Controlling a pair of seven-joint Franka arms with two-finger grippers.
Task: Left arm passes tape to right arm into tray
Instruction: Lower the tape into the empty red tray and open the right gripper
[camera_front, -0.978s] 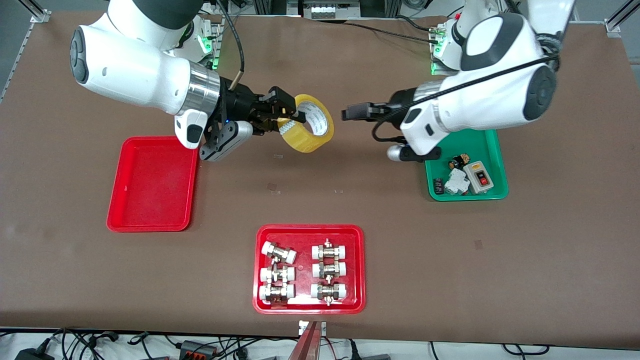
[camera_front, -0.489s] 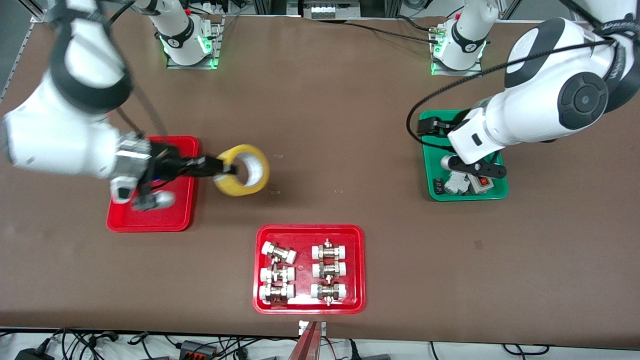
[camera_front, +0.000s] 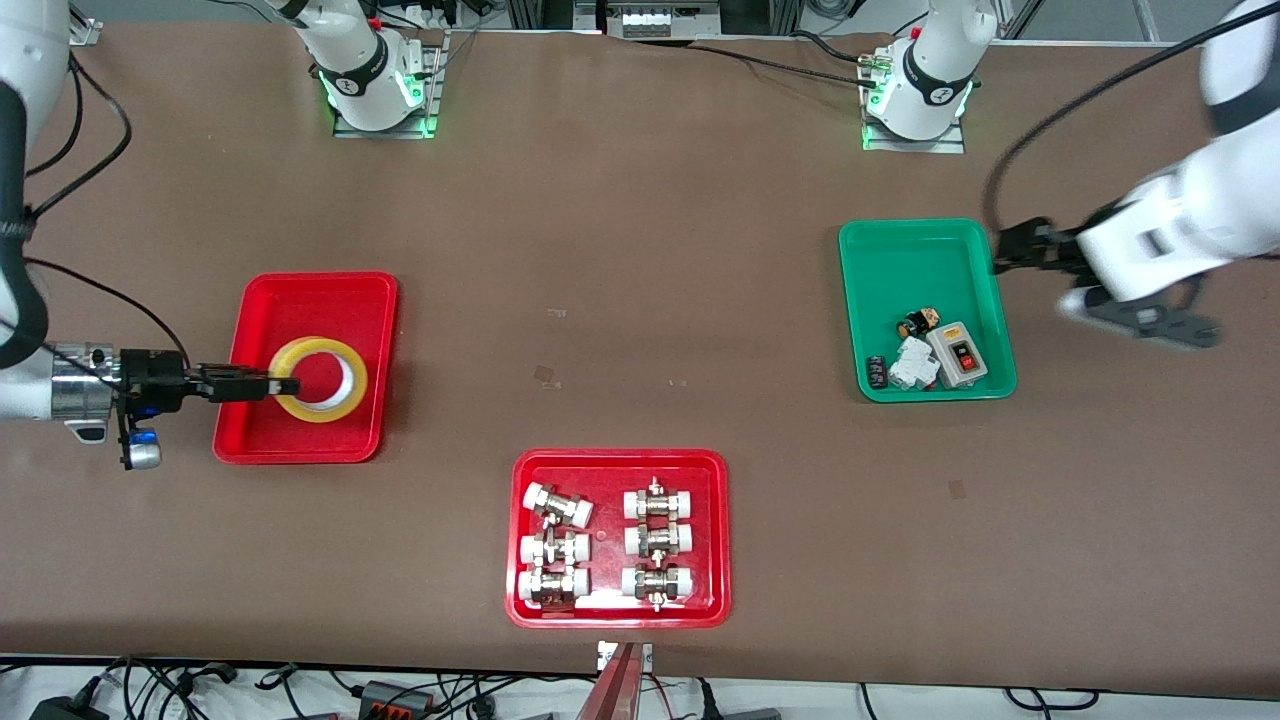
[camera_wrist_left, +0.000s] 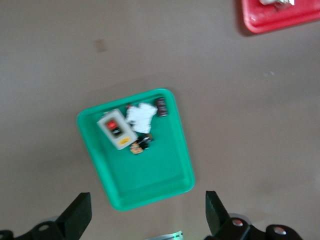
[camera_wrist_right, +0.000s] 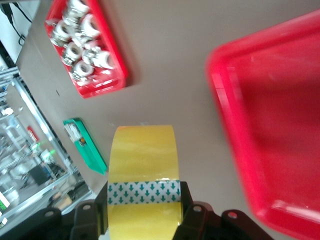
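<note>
Tape hanging over the plain red tray

The right gripper is clamping the tape by its wall over the red tray, the roll's hole facing upward. The left gripper, fingers spread wide and empty, is hovering beside the green tray.

1. A green tray sits toward the left arm's end of the table, holding a grey switch box with a red button, a white part and small dark pieces.
2. A red tray of fittings lies nearest the front camera (six white-capped metal pieces, two columns).
</note>
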